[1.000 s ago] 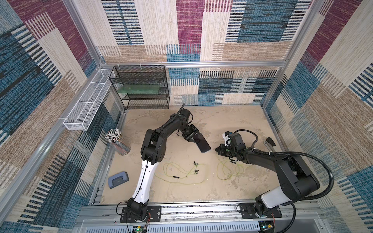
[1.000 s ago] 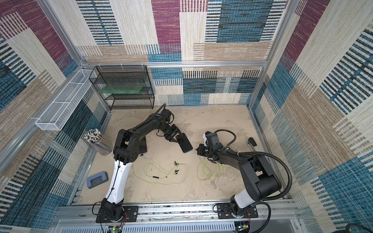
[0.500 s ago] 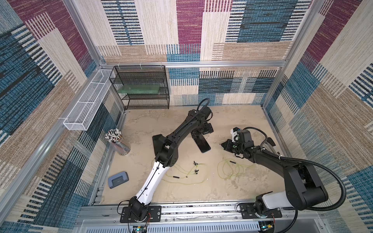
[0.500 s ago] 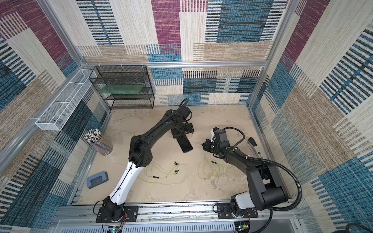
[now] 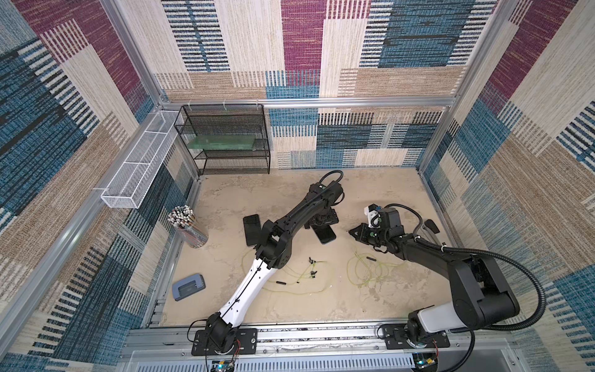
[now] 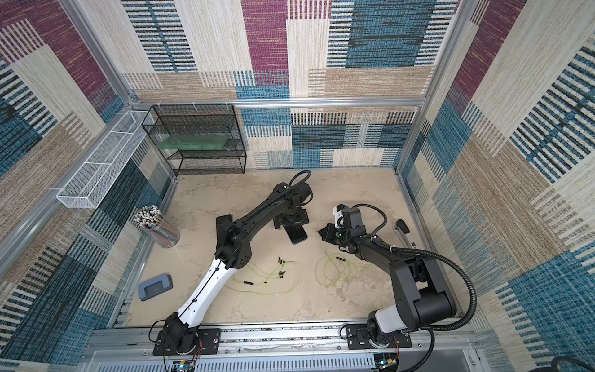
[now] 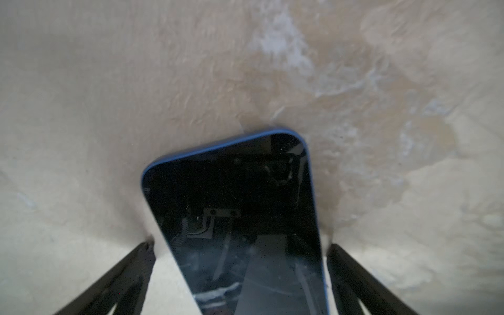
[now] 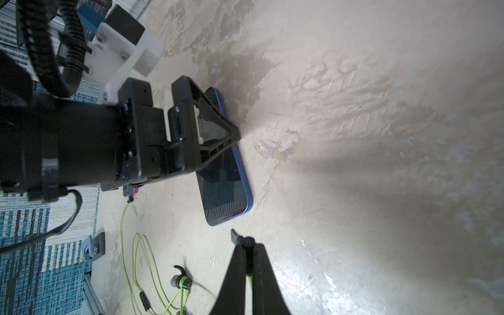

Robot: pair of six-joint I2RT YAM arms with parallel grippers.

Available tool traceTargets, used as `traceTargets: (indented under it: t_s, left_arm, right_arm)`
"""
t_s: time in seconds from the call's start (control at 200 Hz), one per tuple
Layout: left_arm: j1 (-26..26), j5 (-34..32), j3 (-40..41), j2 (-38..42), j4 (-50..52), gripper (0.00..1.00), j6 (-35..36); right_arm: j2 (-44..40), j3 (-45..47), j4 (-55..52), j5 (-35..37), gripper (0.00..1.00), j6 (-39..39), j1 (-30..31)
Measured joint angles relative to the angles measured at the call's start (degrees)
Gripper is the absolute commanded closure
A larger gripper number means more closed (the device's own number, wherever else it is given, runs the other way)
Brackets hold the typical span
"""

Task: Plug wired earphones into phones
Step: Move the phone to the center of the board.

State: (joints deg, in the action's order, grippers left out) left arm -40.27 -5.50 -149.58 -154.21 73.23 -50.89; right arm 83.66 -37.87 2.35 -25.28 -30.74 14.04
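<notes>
A phone point(image 5: 327, 237) point(image 6: 298, 237) with a blue rim point(image 7: 218, 148) lies flat mid-table. My left gripper point(image 7: 240, 246) point(image 5: 322, 222) stands open astride its far end, one finger point(image 7: 131, 270) on each side, apart from it. A second phone point(image 5: 251, 229) lies further left, partly under the left arm. My right gripper point(image 8: 245, 242) point(image 5: 352, 232) is shut on a black plug point(image 8: 235, 235) of the wired earphones, just off the blue-rimmed phone's point(image 8: 226, 191) near end. Its yellow-green cable runs to a loose loop point(image 5: 370, 270). Another set of earphones point(image 5: 302, 273) lies in front of the left arm.
A grey-blue hole punch point(image 5: 189, 286) sits at the front left. A cup of pencils point(image 5: 190, 227) stands by the left wall. A black mesh shelf point(image 5: 225, 141) and a white wire basket point(image 5: 138, 167) are at the back left. A black-handled tool point(image 5: 431, 227) lies by the right wall.
My left wrist turned over the phone's far end and its jaws opened, letting the phone go on the table. My right gripper stayed shut on the plug and shifted slightly away.
</notes>
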Motion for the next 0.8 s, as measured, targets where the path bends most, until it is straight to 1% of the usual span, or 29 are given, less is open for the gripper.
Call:
traceTargets:
  t_s: [0.13,0.205,0.31,0.456,0.566,0.681,0.801]
  left_arm:
    - [-0.24,-0.13,-0.11,-0.44,-0.04,0.01,-1.25]
    - [-0.24,-0.20,1.99,0.24,-0.98,0.01,-1.60]
    - [0.13,-0.37,7.89,2.93,-4.02,0.01,-1.57]
    - [1.73,0.96,19.17,8.92,-6.34,0.01,-1.33]
    - [3.28,2.38,25.38,12.92,-7.61,0.01,0.74]
    - [4.17,3.56,28.79,15.30,-8.28,0.01,2.86]
    - [4.04,4.22,30.71,16.70,-7.91,0.01,3.02]
  right_arm:
    - [0.17,0.83,0.79,-0.76,1.00,0.22,-0.48]
    - [0.20,1.25,0.83,-1.11,1.00,0.22,-0.83]
    - [0.20,1.84,1.22,-1.27,1.00,0.24,-1.38]
    - [0.20,2.27,1.55,-1.36,1.00,0.24,-1.81]
    - [0.22,2.56,1.70,-1.44,1.00,0.24,-2.03]
    - [0.52,2.62,1.79,-1.73,1.00,0.24,-2.01]
    - [0.83,2.56,1.86,-2.16,1.00,0.24,-2.01]
